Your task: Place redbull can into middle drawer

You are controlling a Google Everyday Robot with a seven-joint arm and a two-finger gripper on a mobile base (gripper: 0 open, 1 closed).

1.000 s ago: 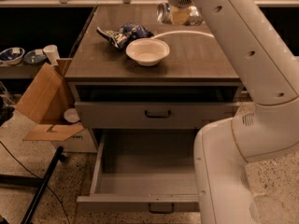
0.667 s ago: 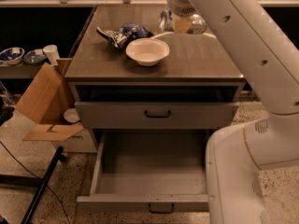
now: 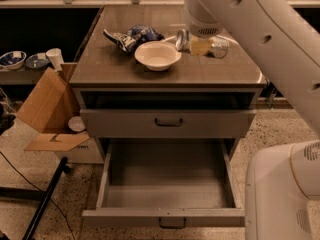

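Observation:
The redbull can (image 3: 182, 40) is slim and silver, lies on its side with its shiny top facing left, and hangs well above the cabinet top (image 3: 125, 69), right of the white bowl (image 3: 156, 55). My gripper (image 3: 201, 45) hangs from the white wrist at the back right of the cabinet top and is shut on the can. The middle drawer (image 3: 170, 176) is pulled wide open below, its grey floor bare, with a small dark handle (image 3: 172, 223) on its front. It lies well below and in front of the gripper.
A blue and white snack bag (image 3: 131, 36) lies behind the bowl. A shallower closed drawer front (image 3: 167, 123) sits above the open drawer. An open cardboard box (image 3: 47, 109), a black stand leg (image 3: 45, 199) and small bowls (image 3: 12, 59) are at the left. My white base (image 3: 285, 194) is at the lower right.
My gripper has moved with the can from the back of the cabinet top toward the front, and now hangs to the right of the white bowl.

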